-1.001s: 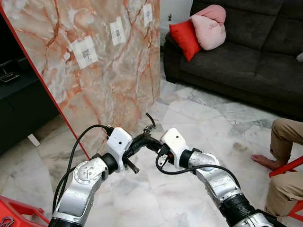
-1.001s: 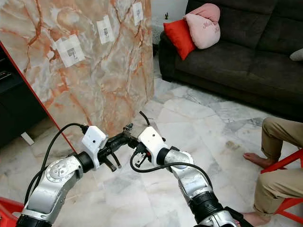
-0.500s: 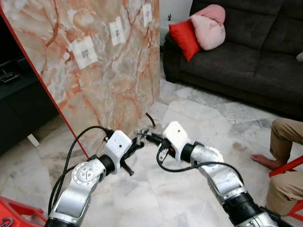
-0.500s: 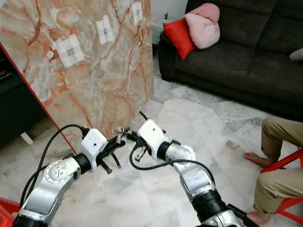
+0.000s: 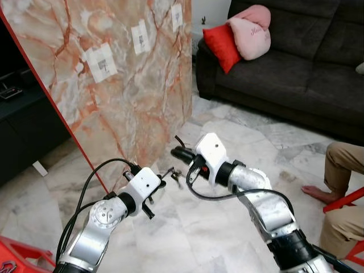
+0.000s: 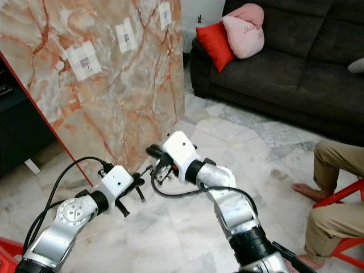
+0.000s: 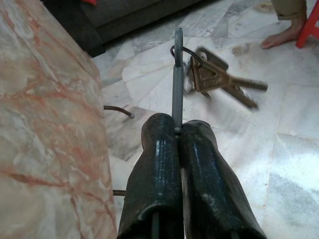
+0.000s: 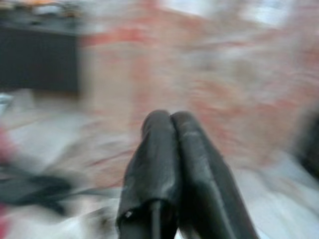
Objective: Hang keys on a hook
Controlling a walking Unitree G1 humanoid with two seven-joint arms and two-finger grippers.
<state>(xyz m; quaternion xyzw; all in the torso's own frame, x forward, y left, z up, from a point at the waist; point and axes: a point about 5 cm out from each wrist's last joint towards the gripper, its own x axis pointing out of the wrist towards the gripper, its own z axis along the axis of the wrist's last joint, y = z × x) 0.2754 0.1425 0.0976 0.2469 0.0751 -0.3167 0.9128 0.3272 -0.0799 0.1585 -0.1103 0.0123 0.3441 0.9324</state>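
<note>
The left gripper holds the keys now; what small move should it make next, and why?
Probably raise the left gripper toward the marble board. Its jaws pinch a flat metal tag, and the keys dangle from its ring, low near the floor, while the hooks sit high up on the board.

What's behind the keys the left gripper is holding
In the left wrist view, pale marble floor lies behind the keys, which the left gripper pinches by a metal tag. A person's bare foot rests farther back. The keys cover the floor directly behind them.
</note>
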